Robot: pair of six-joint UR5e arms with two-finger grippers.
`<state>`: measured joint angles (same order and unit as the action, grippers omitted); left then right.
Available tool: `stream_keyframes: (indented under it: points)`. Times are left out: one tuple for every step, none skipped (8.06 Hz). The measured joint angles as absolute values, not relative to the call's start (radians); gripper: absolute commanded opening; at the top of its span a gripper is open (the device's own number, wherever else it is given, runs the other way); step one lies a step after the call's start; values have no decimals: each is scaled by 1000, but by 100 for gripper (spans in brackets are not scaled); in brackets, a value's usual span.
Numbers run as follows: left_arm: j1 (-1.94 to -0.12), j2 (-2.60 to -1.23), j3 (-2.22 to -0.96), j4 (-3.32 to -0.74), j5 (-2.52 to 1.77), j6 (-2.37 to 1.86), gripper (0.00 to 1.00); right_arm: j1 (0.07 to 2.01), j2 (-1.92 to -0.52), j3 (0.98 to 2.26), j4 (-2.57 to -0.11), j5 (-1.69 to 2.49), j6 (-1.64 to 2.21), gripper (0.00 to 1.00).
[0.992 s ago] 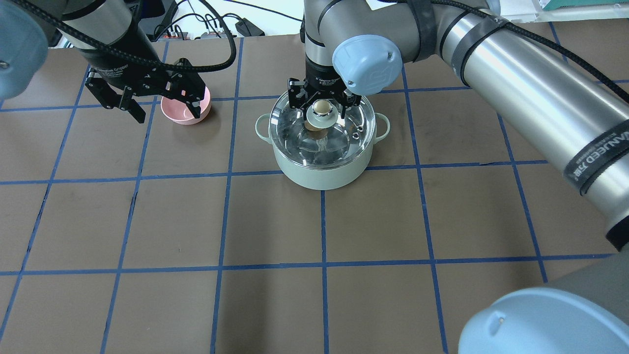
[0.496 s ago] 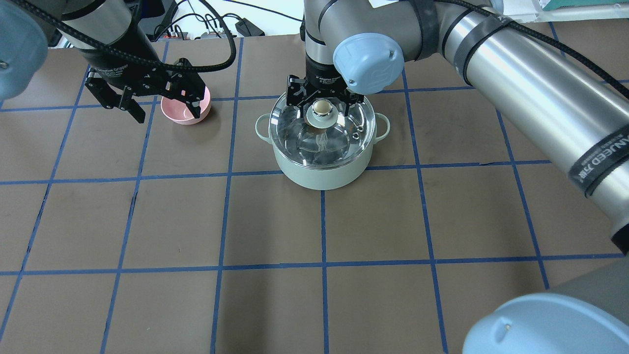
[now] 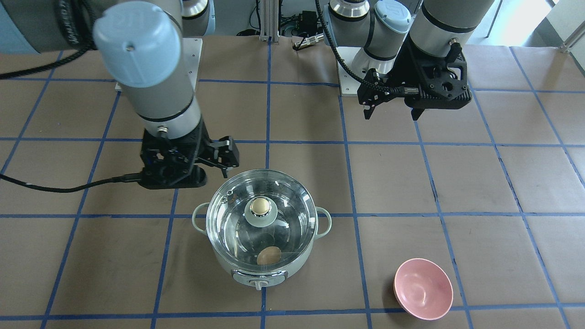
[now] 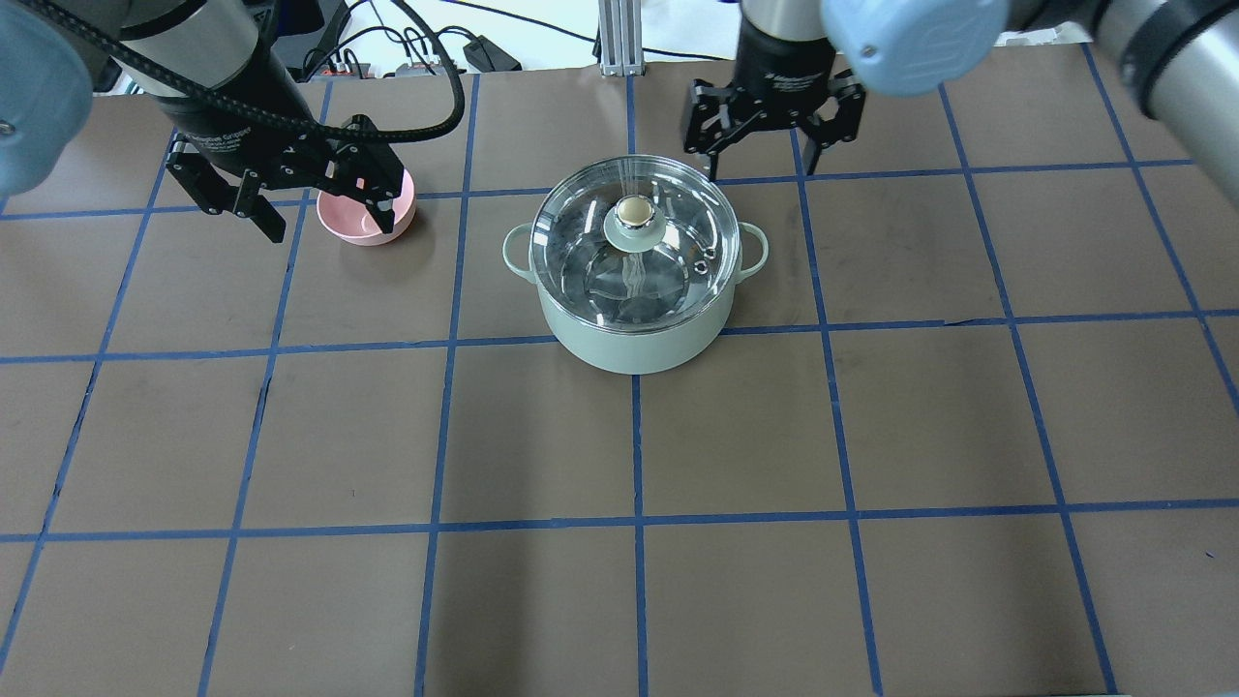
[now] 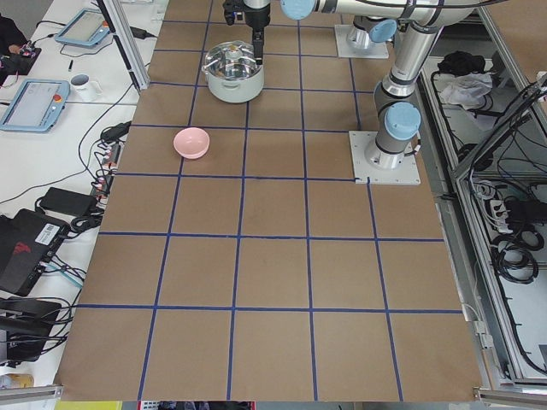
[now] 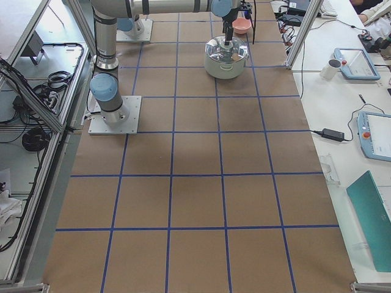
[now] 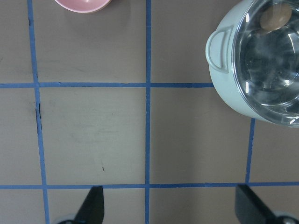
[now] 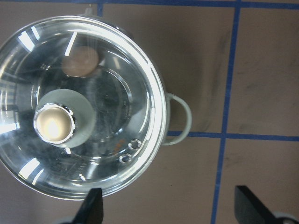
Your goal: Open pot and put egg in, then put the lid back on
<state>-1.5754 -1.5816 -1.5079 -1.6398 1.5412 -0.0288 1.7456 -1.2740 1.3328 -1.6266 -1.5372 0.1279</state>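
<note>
**Lid on, egg inside: the task looks to be at its close**

Seen from over the robot's shoulders, the nearest thing on the bench (image 4: pixel 542 436) is the pot (image 4: pixel 634 339), standing upright on a blue grid line. The lid (image 4: pixel 673 266) sits on the pot's rim and appears level all round, with its beige-capped knob at the centre. Through the glass, the egg (image 3: pixel 268 255) lies on the steel floor of the pot, towards the wall on the front-knob side.

Farther back and to the pot's left is a pink bowl (image 4: pixel 373 238). The left end effector (image 4: pixel 332 230) hangs high on the robot's side of it, well apart from the pot, with its jaws spread wide and nothing between them.

A little to the pot's right, the right end effector (image 4: pixel 763 166) hangs high above the bench. Its jaws are also wide and empty, and it is clear of the lid and knob.

Judging by how things lie, all three steps are done: the egg is in and the lid is back on. No further grasp seems called for. The next move is probably only to take both arms away without brushing the knob or the side handles.
</note>
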Motion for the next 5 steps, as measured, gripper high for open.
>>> stream_keyframes:
  points:
    - [-1575,-1581,-1508,-1640,1541,-28,100,1684,-1306,1338,-1594,-1542,65,100]
    - [-1575,-1581,-1508,-1640,1542,-28,100,1627,-1337,1342,-1560,-1547,27,100]
    - [-1575,-1580,-1508,-1641,1542,-28,100,1583,-1363,1345,-1532,-1566,-3,100]
    - [-1575,-1580,-1508,-1641,1542,-28,100,1554,-1385,1347,-1515,-1601,-33,100]
    - [-1575,-1580,-1508,-1641,1542,-28,100,1541,-1400,1353,-1506,-1619,-49,100]
